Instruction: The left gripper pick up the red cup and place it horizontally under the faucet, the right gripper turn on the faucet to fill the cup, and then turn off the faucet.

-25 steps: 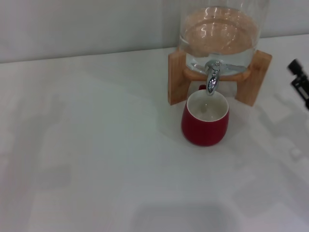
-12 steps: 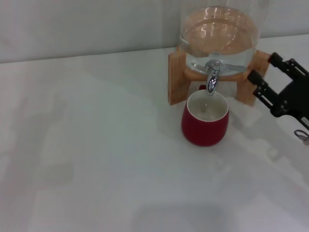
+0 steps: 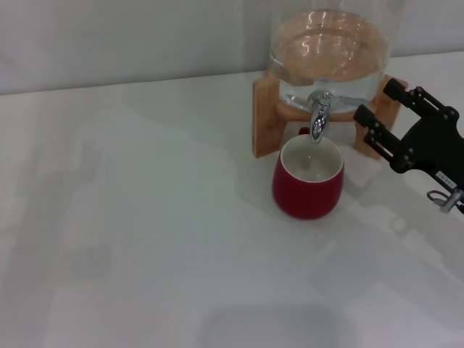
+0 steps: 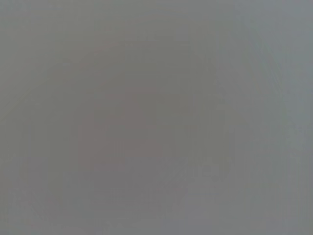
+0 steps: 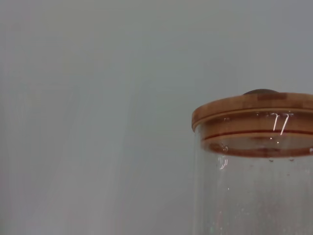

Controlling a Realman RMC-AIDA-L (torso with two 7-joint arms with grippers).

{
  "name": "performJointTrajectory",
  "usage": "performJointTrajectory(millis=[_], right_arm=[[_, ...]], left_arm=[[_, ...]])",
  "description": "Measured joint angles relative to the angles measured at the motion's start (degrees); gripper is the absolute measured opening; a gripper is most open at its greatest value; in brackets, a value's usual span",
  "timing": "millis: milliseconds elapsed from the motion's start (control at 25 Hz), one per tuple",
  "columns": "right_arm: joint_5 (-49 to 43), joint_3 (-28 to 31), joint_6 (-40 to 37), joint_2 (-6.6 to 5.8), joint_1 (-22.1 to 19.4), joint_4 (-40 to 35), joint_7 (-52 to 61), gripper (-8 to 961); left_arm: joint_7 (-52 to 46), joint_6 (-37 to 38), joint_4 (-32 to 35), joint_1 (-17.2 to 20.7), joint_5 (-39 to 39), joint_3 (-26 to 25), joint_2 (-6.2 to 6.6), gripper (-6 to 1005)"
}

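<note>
- Red cup [image 3: 308,183]: stood upright on the white desk [image 3: 145,239], mouth up, cream inside showing, directly below the faucet spout and just in front of the wooden stand. Nothing gripped it.
- Faucet [image 3: 318,116]: chrome tap with its spout pointing down over the cup's mouth, fixed low on the front of the glass jar [image 3: 330,58].
- Glass jar: clear, held water, seated in the wooden stand [image 3: 264,119] at the back of the desk. The right wrist view showed its upper part with a wooden lid [image 5: 254,105].
- Right pincer [image 3: 377,107]: black, with 2 long flat fingers spread apart and gripping nothing; it hovered right of the faucet, in front of the stand's right leg, tips pointing toward the jar, apart from the tap.
- Left pincer: not in any view; the left wrist view showed only a plain grey blur.
</note>
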Motion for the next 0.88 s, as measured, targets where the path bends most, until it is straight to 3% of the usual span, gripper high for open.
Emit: performJointTrajectory(millis=[880], right_arm=[[-0.5,-3.3,-3.4,-0.02,1.5,0.2,0.0,604]], left_arm=[[0.0,-0.2,0.0,0.0,0.0,0.3,0.0,884]])
